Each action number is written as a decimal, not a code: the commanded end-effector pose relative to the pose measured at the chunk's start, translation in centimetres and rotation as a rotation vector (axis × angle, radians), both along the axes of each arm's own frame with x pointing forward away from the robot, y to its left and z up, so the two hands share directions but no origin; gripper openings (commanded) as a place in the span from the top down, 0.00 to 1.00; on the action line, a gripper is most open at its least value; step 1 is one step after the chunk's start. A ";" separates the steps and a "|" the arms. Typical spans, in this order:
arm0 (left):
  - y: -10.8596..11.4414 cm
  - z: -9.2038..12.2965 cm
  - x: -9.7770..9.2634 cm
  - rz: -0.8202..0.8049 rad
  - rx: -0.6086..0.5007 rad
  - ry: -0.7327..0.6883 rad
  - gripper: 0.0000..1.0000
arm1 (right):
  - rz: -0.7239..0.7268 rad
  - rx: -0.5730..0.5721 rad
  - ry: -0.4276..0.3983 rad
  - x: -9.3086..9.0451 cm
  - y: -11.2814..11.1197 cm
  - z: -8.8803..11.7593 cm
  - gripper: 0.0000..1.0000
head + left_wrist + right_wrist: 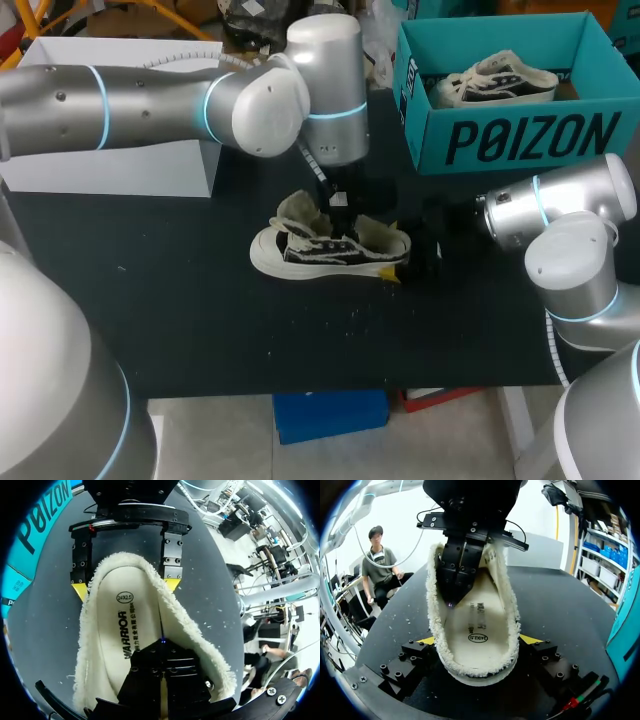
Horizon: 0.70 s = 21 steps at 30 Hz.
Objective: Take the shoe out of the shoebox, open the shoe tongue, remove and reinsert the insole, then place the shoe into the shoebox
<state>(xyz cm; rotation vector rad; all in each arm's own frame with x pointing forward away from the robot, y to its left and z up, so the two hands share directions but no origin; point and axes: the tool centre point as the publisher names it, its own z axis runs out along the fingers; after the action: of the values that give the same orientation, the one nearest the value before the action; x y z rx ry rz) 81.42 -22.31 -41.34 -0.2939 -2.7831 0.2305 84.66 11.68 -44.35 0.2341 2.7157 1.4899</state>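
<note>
Right pincer [478, 640] pinches the heel, the 3 o'clock end, of the black-and-white fleece-lined canvas shoe [320, 252] standing mid black worktop [180, 300]. Left pincer [162, 647], pressed together, dips into the shoe's opening over the cream insole [117, 630]. At 1 o'clock sits the teal cardboard shoebox [520, 140], holding a matching shoe [495, 82].

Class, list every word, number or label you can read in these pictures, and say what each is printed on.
"POIZON": front wall of the shoebox.
"WARRIOR": insole inside the shoe.
"240X2.5": in an oval on that insole, at the heel end.
Small characters beside "WARRIOR": too small to read.
Label on the shoebox's side: too blurred to read.
</note>
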 end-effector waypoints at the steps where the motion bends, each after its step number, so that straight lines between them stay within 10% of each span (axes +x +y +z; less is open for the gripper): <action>1: 0.2 -0.7 -0.3 -0.001 -0.014 0.006 1.00 | -0.002 -0.001 0.000 0.0 0.1 -0.1 1.00; 21: 0.4 -1.1 -0.2 0.040 -0.037 0.007 1.00 | -0.002 -0.001 0.000 0.0 0.1 -0.1 1.00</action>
<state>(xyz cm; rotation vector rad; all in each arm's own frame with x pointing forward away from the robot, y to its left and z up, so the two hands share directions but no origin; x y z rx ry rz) 81.62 -22.35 -41.44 -0.2514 -2.7789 0.2570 84.66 11.68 -44.35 0.2340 2.7152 1.4902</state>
